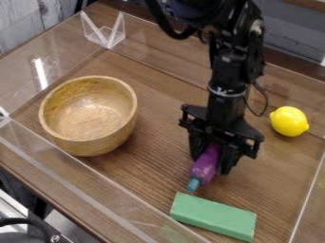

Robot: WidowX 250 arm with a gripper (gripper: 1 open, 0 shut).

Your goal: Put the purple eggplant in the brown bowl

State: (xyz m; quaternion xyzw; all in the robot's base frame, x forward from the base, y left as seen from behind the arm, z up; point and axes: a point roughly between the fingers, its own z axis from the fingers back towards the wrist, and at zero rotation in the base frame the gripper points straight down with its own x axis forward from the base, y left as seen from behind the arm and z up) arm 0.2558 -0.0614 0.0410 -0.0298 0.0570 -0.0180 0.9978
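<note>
The gripper is clamped on the eggplant. The bowl sits to one side of it, the green block just beyond its tips.

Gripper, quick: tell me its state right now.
Gripper: jaws closed on the purple eggplant, stem end pointing down and away from the jaws.
</note>
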